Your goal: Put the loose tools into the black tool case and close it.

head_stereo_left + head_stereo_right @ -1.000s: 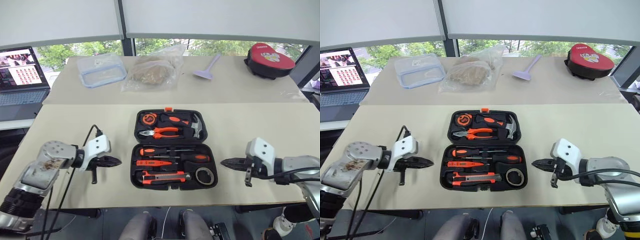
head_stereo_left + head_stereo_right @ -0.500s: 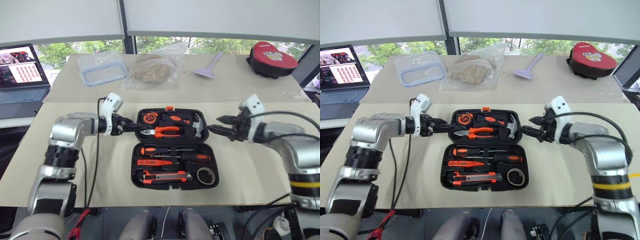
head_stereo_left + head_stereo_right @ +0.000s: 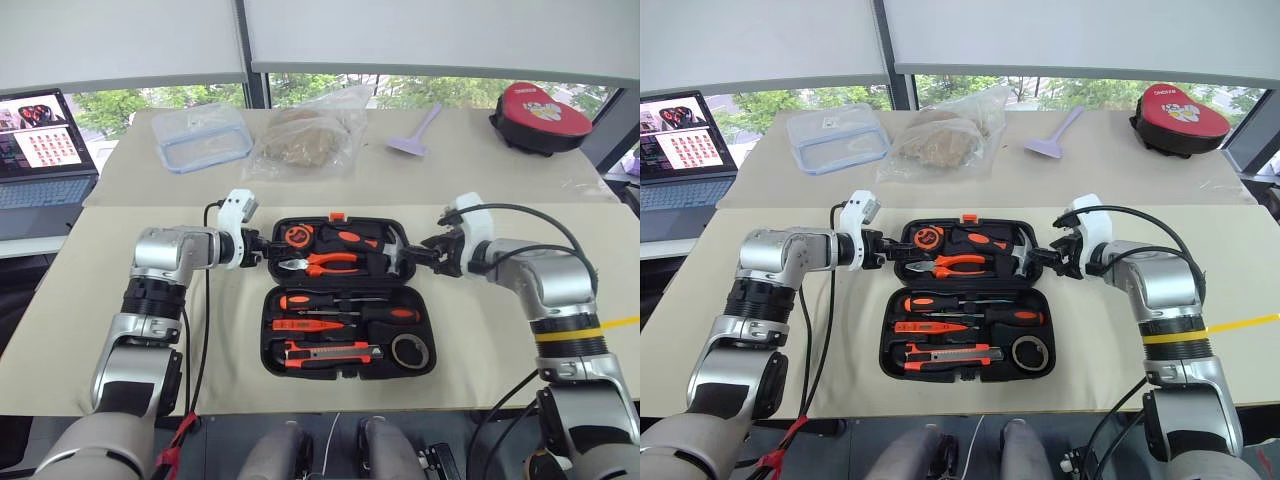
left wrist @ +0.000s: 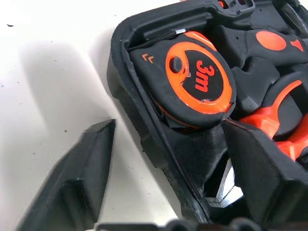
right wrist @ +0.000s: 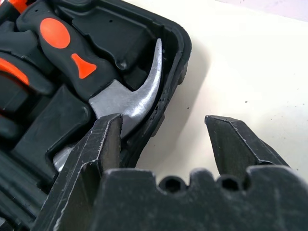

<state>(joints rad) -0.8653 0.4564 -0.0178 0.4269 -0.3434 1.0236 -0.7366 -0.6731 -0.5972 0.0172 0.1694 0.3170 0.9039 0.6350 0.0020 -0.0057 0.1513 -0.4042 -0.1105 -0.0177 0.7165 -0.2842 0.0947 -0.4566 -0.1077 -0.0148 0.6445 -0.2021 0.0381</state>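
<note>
The black tool case [image 3: 348, 297] lies open on the table [image 3: 500, 330], its screwdrivers [image 3: 345, 303], utility knife [image 3: 330, 351] and grey tape roll [image 3: 410, 351] seated in the near half. The left claw [image 3: 262, 247] stands wide, straddling the far half's left wall beside the tape measure [image 4: 199, 82]. The right claw [image 3: 412, 252] is likewise spread over the far half's right wall, one finger [image 5: 103, 144] inside by the hammer head [image 5: 127, 103], the other outside.
</note>
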